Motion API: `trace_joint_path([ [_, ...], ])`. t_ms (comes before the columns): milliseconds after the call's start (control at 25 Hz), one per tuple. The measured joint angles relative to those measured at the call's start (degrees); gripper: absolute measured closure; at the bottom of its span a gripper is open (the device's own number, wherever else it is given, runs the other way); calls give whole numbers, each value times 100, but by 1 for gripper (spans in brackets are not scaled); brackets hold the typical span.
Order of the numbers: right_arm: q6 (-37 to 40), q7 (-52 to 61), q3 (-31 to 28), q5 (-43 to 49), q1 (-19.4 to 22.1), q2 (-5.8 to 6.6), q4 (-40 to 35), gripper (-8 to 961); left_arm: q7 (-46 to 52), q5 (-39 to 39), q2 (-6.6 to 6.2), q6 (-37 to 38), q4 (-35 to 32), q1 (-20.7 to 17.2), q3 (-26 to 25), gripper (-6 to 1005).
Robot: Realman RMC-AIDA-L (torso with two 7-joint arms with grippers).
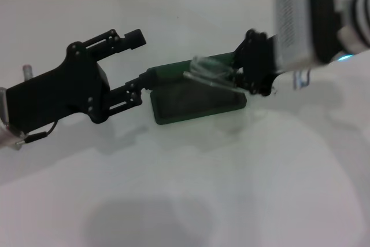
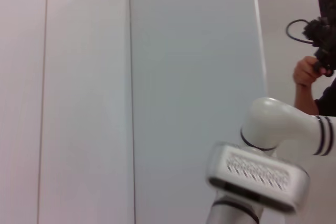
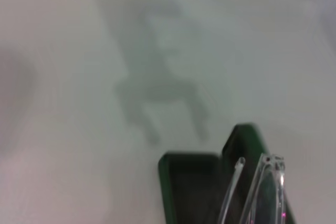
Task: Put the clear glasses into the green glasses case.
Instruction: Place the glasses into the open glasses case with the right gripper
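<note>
The white surface fills the head view and carries everything; on it, near the middle and toward the far side, the green glasses case lies open, its tray flat on the surface and its lid raised behind along the far edge; the left gripper reaches in from the robot's left, its fingers spread wide apart and holding nothing, the lower finger high above the surface, seen in front of the left end of the case where lid meets tray, the upper finger well clear above; the right gripper comes in from the robot's right at the case's other end, its fingers closed on the clear glasses, which hang over the open case near the lid, arms folded; in the right wrist view the clear glasses sit just above the open green glasses case.
</note>
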State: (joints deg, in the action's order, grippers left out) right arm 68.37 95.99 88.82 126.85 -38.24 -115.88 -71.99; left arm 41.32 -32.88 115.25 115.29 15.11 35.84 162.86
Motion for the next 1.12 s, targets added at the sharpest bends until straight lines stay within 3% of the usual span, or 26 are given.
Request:
trace_joint_path([
  [200, -1017, 340, 1313, 617, 4, -19, -104, 728, 6, -70, -3, -15, 1, -105, 0, 316],
  [480, -1893, 377, 2102, 1040, 65, -26, -22, 721, 14, -81, -4, -41, 13, -53, 8, 316],
  [1120, -2894, 384, 2721, 1447, 76, -32, 259, 706, -4, -51, -11, -182, 18, -2, 9, 317],
])
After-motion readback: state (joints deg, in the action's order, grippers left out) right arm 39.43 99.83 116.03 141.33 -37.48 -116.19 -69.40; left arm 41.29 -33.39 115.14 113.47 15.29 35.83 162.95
